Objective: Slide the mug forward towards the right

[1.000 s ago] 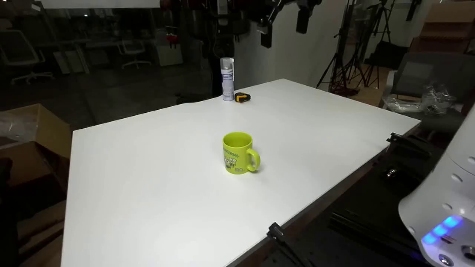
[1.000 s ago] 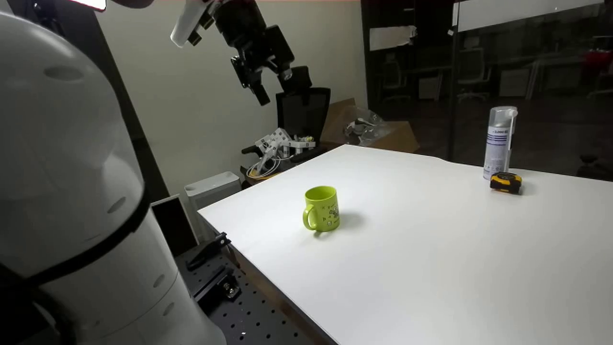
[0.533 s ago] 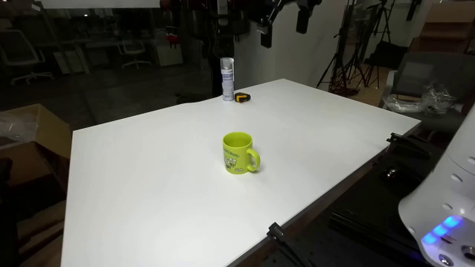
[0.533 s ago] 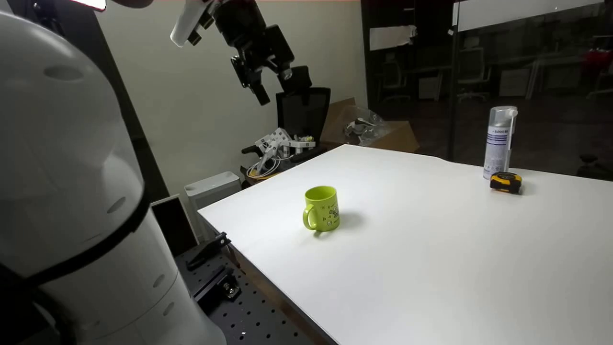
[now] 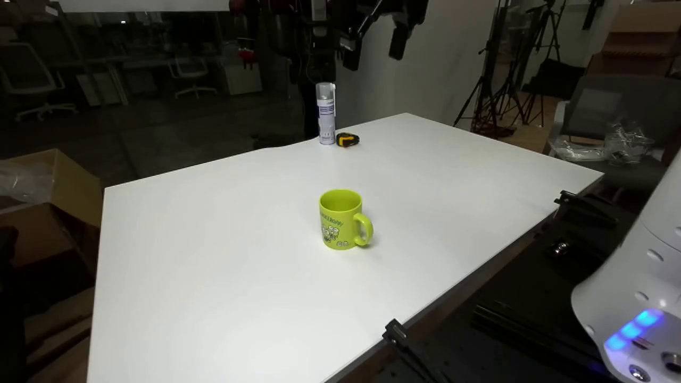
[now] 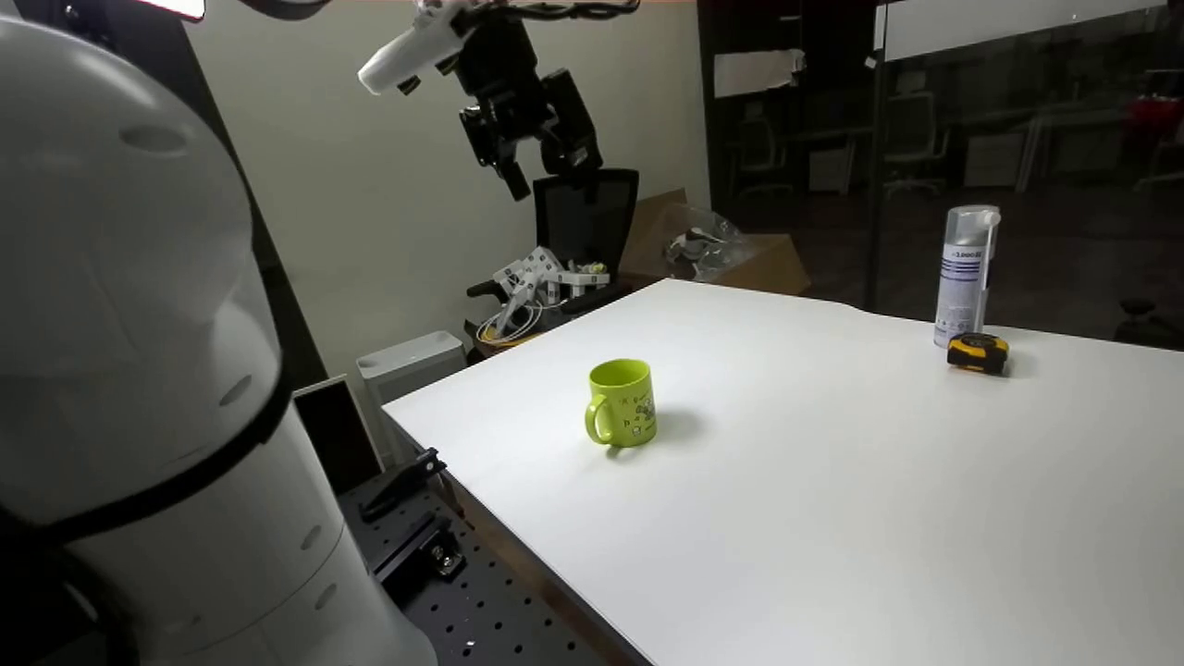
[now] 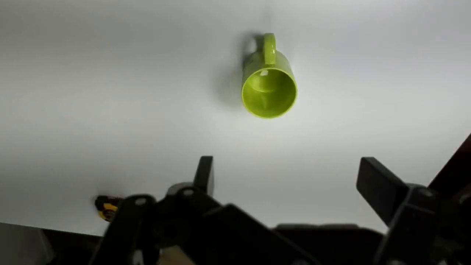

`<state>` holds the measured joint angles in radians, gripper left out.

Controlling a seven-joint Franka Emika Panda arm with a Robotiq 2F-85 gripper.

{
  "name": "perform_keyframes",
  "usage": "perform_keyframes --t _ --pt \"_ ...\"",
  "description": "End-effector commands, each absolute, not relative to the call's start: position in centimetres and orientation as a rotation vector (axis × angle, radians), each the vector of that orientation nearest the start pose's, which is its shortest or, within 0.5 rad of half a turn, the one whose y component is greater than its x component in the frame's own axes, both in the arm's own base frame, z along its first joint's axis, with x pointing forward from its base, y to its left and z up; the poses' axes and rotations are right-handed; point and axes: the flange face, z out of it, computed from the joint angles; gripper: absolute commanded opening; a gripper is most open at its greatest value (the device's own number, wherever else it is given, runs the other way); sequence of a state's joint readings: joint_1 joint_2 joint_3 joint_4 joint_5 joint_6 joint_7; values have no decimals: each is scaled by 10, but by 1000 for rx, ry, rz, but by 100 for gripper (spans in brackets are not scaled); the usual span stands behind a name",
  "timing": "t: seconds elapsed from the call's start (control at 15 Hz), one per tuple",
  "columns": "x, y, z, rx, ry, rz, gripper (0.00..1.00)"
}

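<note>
The lime-green mug stands upright on the white table in both exterior views [image 5: 336, 226] [image 6: 631, 412]. Its handle points to the near robot side of the table. In the wrist view I look down into the mug [image 7: 268, 94], with its handle at the top of the picture. My gripper is high above the table, apart from the mug, in both exterior views [image 5: 374, 51] [image 6: 548, 168]. In the wrist view the gripper [image 7: 289, 175] has its fingers wide apart with only bare table between them. The mug lies beyond the fingertips there.
A spray can [image 5: 326, 119] and a black-yellow tape measure [image 5: 347, 140] stand near the table's far edge. The tape measure also shows in the wrist view [image 7: 107, 208]. Black clamps [image 5: 396, 332] sit at the robot-side edge of the white table [image 5: 223, 255].
My gripper has moved left in one exterior view and right and slightly down in the opposite one, staying open. The mug and the other objects have not moved.
</note>
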<state>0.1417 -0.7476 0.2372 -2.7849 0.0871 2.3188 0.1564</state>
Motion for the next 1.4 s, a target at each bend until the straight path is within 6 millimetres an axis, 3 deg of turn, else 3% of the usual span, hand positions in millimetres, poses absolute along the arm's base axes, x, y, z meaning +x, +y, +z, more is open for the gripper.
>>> perform_keyframes --t 0.0,0.13,0.2,0.47,0.87,1.0,1.07,1.33 --pt "341 122 414 -2970 -346 -403 100" --pt "343 116 401 -2982 -347 -266 100" --pt "339 117 408 -2983 -345 -346 100" --pt "346 114 392 -3014 -317 -260 100" --pt "374 60 345 -3198 66 -157 100" --pt "384 52 322 -3186 81 -75 100" --pt "368 52 338 -3181 19 -126 100" --pt "378 49 315 -3177 42 -51 100"
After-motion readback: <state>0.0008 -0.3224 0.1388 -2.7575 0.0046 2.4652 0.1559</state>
